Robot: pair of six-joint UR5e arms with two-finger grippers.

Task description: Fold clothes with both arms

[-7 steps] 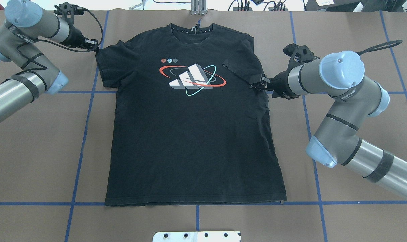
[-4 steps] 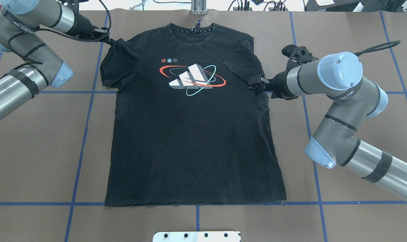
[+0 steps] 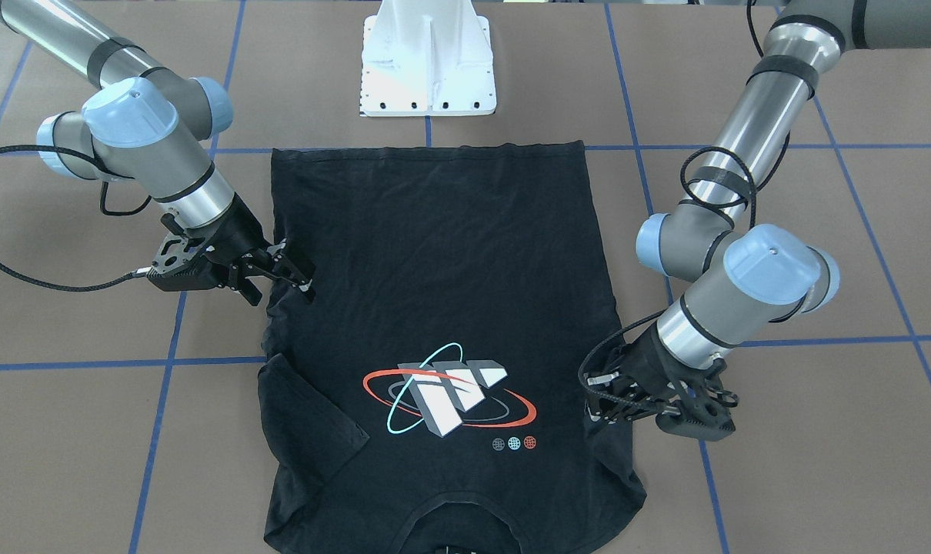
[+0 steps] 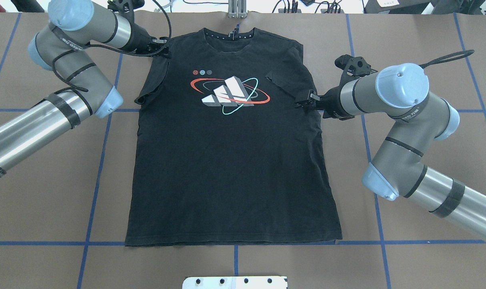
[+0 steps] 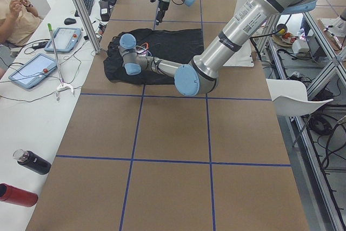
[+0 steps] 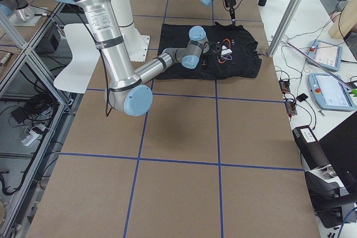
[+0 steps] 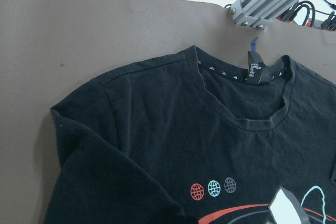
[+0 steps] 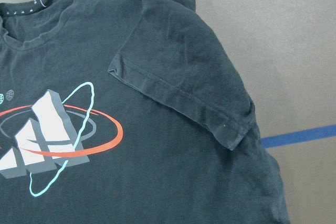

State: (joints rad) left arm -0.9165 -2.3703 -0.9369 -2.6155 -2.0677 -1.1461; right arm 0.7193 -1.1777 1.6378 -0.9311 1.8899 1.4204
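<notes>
**One sleeve in, one in my grip**

The brown table [image 4: 235, 265] carries the black T-shirt [image 4: 227, 168] flat and face up. Its collar [image 4: 229, 34] is at the side far from my base and its hem [image 4: 231, 240] is nearest it. The body is spread full length with no fold across it. My left arm [image 4: 34, 128] reaches in over the shirt's far left corner. My right arm [image 4: 403, 120] bends in from the other side at chest height.

The right sleeve [image 4: 287, 78] lies turned inward on the chest, its cuff just beside the orbit graphic [image 4: 227, 94]. I judge that sleeve's fold done. My right gripper [image 4: 304, 102] sits at the shirt's edge just below that sleeve. Its fingers look parted, and I see no cloth between them.

My left gripper [image 4: 164, 51] is closed on the left sleeve [image 4: 152, 80] and holds it raised over the shoulder, near the collar. The cloth below it hangs in a loose slanting flap and is not laid flat. By my reckoning that fold is half made.

What remains is to lay this sleeve down, then fold the sides and the body. The three small dots [image 4: 202, 72] show uncovered between graphic and collar. I would call the task early.
</notes>
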